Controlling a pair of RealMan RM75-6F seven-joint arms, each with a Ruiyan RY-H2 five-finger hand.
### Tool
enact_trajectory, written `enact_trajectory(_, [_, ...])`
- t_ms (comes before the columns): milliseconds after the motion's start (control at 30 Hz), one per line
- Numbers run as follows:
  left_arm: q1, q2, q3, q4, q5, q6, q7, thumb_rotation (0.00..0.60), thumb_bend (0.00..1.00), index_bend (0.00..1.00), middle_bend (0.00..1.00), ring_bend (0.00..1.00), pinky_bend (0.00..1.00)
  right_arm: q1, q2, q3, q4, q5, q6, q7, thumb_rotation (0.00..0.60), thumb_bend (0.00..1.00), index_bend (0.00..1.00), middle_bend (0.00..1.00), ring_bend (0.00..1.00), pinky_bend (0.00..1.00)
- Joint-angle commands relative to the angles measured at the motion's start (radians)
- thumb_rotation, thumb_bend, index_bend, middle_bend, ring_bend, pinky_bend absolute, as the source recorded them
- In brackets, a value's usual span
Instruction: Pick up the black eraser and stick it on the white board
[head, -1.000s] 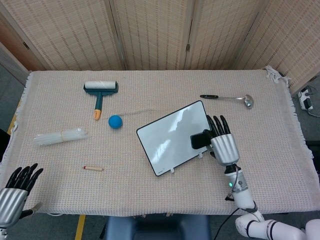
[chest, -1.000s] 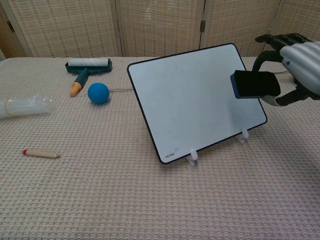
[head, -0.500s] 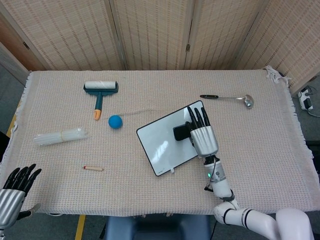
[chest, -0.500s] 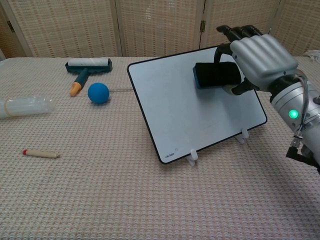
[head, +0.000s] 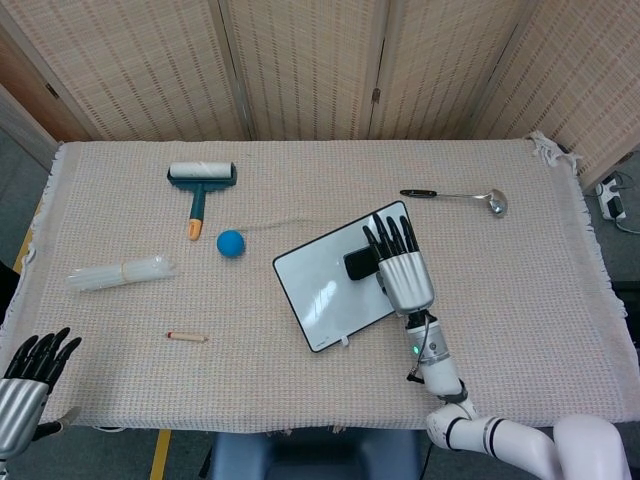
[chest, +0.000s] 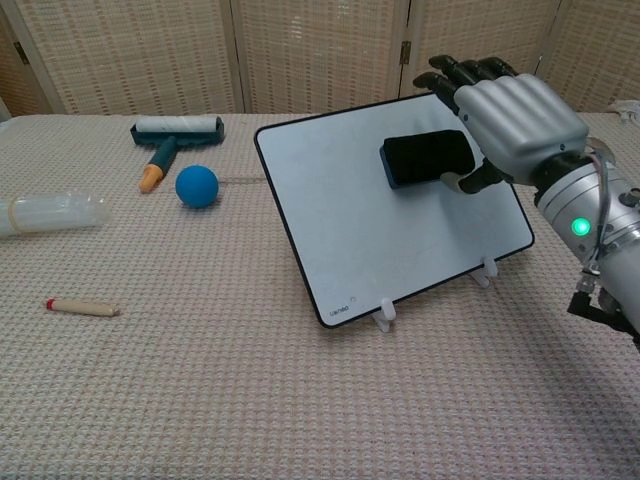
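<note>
The black eraser (head: 358, 263) (chest: 425, 158) lies flat against the upper right part of the tilted white board (head: 320, 285) (chest: 380, 230). My right hand (head: 403, 270) (chest: 515, 115) is right beside it, with its fingers stretched out over the board's top edge and no longer curled over the eraser. Only the thumb still touches the eraser's lower right corner. My left hand (head: 25, 390) hangs off the table's near left corner with its fingers spread and nothing in it.
A lint roller (head: 202, 180) (chest: 175, 130) and a blue ball (head: 231, 243) (chest: 197, 186) lie left of the board. A clear plastic bundle (head: 120, 271) and a small wooden stick (head: 187, 337) sit further left. A spoon (head: 460, 196) lies behind the board.
The right hand carried the eraser from the board's right edge onto its face. Its fingers have now straightened off the eraser's top. The left hand barely moved.
</note>
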Motion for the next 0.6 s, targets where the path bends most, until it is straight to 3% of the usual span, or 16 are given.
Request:
enact_trajectory(33, [0.0,0.0,0.0,0.0,0.001,0.0,0.001,0.6,0.19,0.0,0.0,0.0,0.0,-0.046,0.08,-0.045,-0.123,-0.028,0.037,-0.016,0.6,0.31,0.07,0.0,0.0,0.0])
enact_trajectory(200, [0.002,-0.005,0.0,-0.001,0.004,0.001,0.018,0.6,0.19,0.0,0.0,0.0,0.0,-0.146,0.245,-0.126,-0.364,-0.042,0.087,-0.05,0.6,0.31,0.01,0.0,0.0,0.0])
enact_trajectory(400, [0.0,-0.019,-0.002,0.005,0.025,0.011,0.037,0.6,0.19,0.0,0.0,0.0,0.0,-0.314,0.592,-0.305,-0.741,0.044,0.091,-0.102,0.6,0.31,0.0,0.0,0.0,0.0])
enact_trajectory(500, [0.008,-0.029,0.001,-0.008,0.042,0.025,0.072,0.6,0.19,0.0,0.0,0.0,0.0,-0.391,0.718,-0.405,-0.797,0.012,0.116,-0.034,0.6,0.31,0.0,0.0,0.0,0.0])
enact_trajectory(600, [0.014,-0.031,0.007,-0.022,0.051,0.031,0.092,0.6,0.19,0.0,0.0,0.0,0.0,-0.44,0.752,-0.458,-0.761,-0.054,0.148,0.05,0.6,0.31,0.0,0.0,0.0,0.0])
